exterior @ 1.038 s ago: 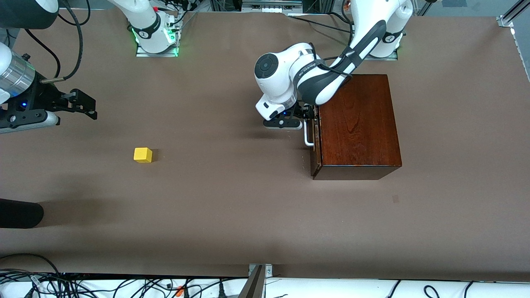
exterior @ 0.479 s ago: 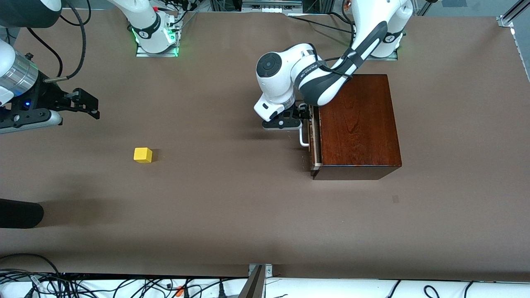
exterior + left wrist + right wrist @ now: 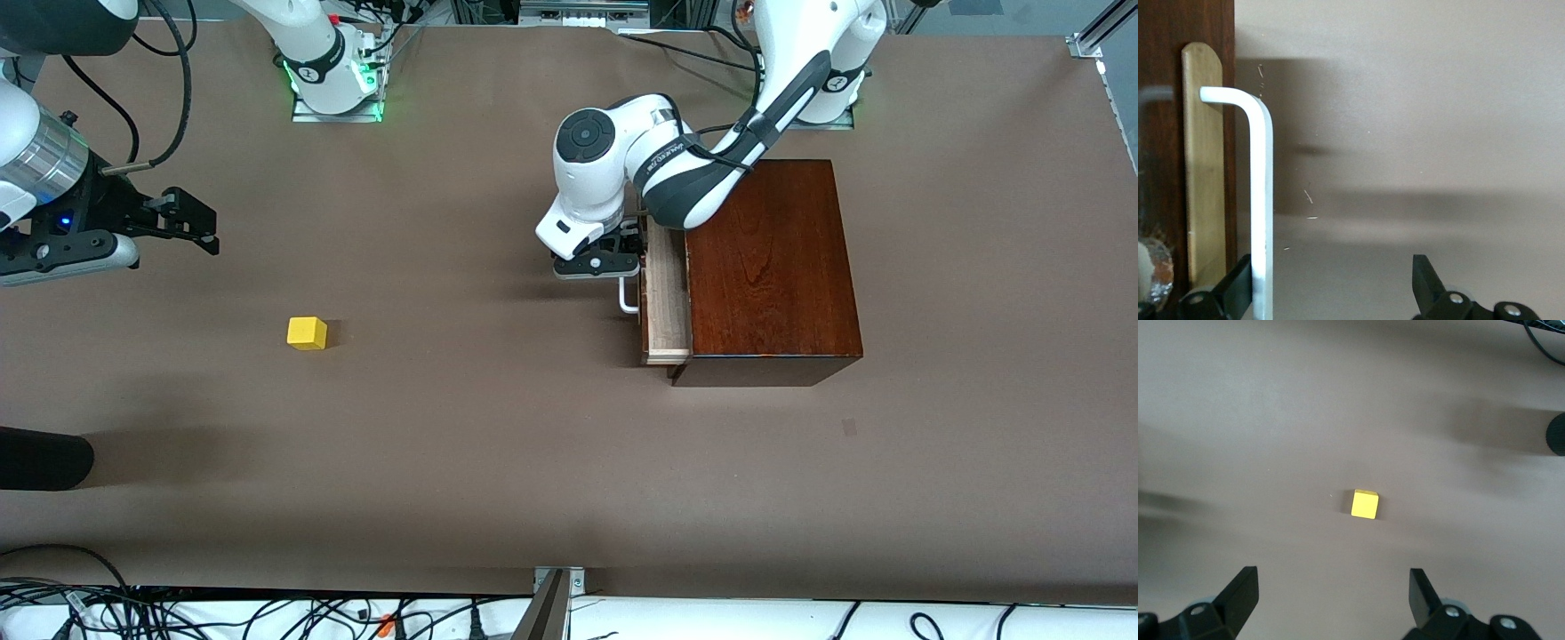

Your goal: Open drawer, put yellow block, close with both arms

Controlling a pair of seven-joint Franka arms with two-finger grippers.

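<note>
The small bright yellow cube lies on the surface toward the right arm's end, well apart from the dark mahogany box, whose drawer juts out toward it.

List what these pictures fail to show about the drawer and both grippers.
- Drawer inside: front view, only a pale strip shows; the left arm and the box top cover the rest.
- Left gripper: left wrist view, one finger hooks the handle; the picture's edge cuts the contact.
- Right gripper, open above the yellow block: its height is unclear.
</note>
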